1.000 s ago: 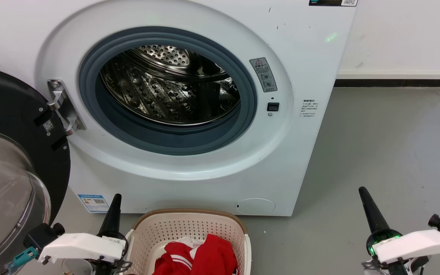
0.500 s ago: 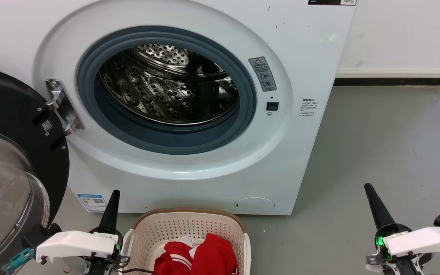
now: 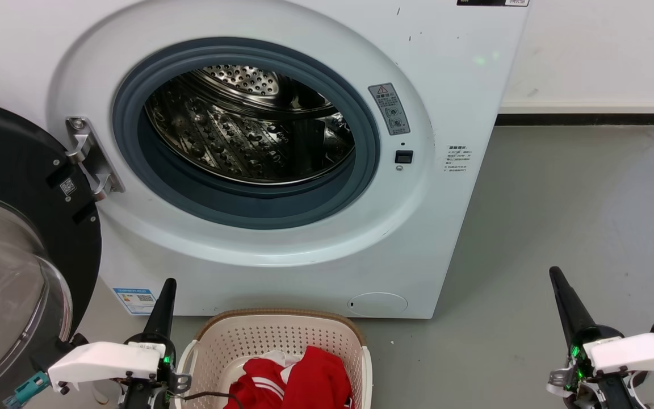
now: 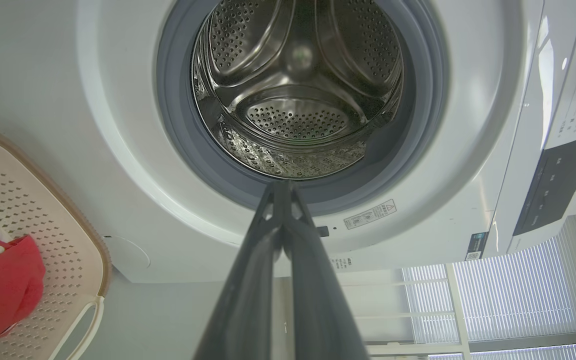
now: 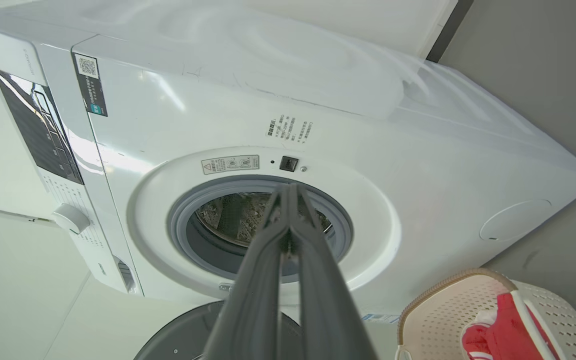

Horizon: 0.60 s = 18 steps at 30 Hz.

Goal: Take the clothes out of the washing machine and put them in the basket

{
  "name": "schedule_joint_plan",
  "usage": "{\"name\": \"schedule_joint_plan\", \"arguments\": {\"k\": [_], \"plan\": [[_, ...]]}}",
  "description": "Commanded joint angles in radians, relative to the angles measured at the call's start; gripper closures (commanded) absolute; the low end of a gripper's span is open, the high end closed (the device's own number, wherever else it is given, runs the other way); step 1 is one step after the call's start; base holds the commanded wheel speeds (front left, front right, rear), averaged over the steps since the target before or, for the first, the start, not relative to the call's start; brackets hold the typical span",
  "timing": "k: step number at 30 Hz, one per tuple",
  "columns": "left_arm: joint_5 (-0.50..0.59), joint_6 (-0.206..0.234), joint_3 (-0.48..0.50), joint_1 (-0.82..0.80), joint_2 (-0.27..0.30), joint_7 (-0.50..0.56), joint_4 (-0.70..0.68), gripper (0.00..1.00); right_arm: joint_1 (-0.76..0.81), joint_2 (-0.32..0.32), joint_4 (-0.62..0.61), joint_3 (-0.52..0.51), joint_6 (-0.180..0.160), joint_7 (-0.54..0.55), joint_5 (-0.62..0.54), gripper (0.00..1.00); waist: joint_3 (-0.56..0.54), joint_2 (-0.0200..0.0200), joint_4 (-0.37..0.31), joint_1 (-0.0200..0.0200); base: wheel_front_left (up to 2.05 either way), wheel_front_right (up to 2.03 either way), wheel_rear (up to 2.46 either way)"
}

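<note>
Fingers [image 4: 253,300] of left gripper [image 3: 168,286] pressed together, empty; right gripper [image 3: 556,276] likewise. Clothes [image 3: 310,380] lying in basket [image 3: 281,335], washing machine [image 3: 452,91] drum [image 3: 247,136] looks bare. Risk: small item hidden behind door ring [image 3: 247,213] missed; left arm clipping open door [image 3: 26,170].

- The left gripper [image 3: 168,287] is held low before the washing machine [image 3: 452,74], fingers pressed together and pointed toward it.
- The right gripper [image 3: 556,278] is held low off the washing machine's right side, fingers likewise pressed together.
</note>
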Motion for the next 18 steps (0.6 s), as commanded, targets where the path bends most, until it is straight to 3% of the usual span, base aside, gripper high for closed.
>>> {"name": "schedule_joint_plan", "arguments": {"k": [1,18], "plan": [[-0.027,-0.005,0.008,-0.022,0.000,0.006,-0.002,1.00,-0.027,-0.001,0.002,-0.007,0.000,0.003,0.029,1.00,0.001,0.0000,0.000,-0.0001,0.00,0.00,0.00],[-0.146,-0.014,0.026,-0.032,-0.009,0.028,0.008,1.00,-0.046,0.003,0.029,-0.030,0.000,0.018,0.153,1.00,0.005,0.0000,-0.003,-0.0001,0.00,0.00,0.00]]}}
